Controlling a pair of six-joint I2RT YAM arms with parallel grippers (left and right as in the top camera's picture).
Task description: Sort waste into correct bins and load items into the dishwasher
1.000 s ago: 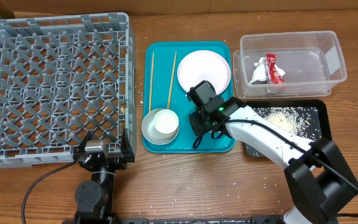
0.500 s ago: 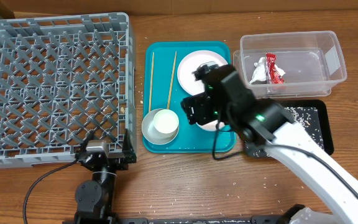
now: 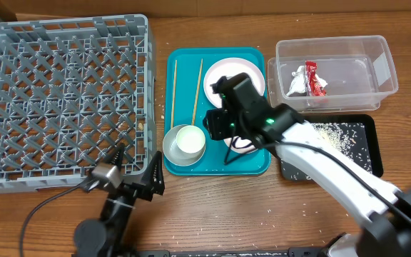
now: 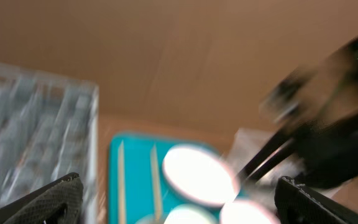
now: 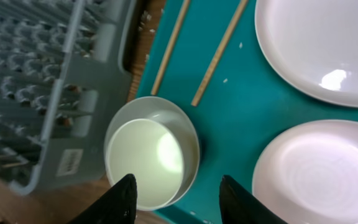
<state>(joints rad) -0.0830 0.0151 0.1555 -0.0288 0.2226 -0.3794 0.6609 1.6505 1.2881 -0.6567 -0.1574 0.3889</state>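
Note:
The teal tray [image 3: 184, 61] holds two chopsticks [image 3: 197, 89], the large plate [image 3: 252, 75], a metal bowl [image 3: 170, 150] with the white cup [image 3: 190, 140] in it, and the small dish [image 3: 240, 143], mostly hidden under my right arm. My right gripper [image 3: 218, 126] is open and empty above the tray. In the right wrist view its fingers [image 5: 182, 202] straddle the gap between the bowl [image 5: 191, 146] and the small dish [image 5: 319, 171]. The wrapper [image 3: 315, 78] lies in the clear tub [image 3: 380, 68]. My left gripper [image 3: 133, 178] is open in front of the grey rack [image 3: 63, 100].
The black tray [image 3: 368, 153] with loose rice [image 3: 327, 135] lies in front of the tub. The left wrist view is blurred and shows the rack [image 4: 30, 143], the tray [image 4: 132, 174], the plate [image 4: 197, 174] and my open left gripper [image 4: 179, 205].
My right arm has risen over the teal tray and now hangs between the bowl and the small dish. My left arm has tilted up from the table's front edge.

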